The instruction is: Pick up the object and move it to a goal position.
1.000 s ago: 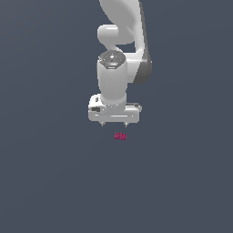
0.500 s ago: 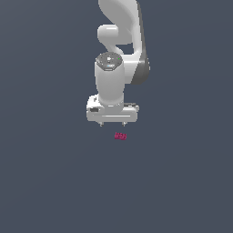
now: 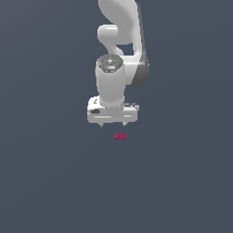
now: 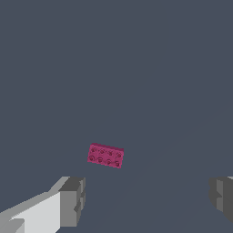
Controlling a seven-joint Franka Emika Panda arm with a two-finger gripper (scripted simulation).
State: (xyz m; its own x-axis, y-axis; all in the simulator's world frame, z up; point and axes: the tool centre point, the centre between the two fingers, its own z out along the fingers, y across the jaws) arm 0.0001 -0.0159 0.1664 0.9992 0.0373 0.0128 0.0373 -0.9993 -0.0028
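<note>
A: Item one: gripper (image 4: pixel 145 200), white, jaws spread wide, holding nothing, poised above the floor.
B: Item two?
A: Magenta studded brick (image 3: pixel 120 135), lying flat on the grey floor (image 3: pixel 50 182), near the fingertips but not yet between them.
B: Step?
A: Approach, I judge. Next: centre over the brick, descend, close.
B: Obstacles?
A: None seen; goal position not shown.
</note>
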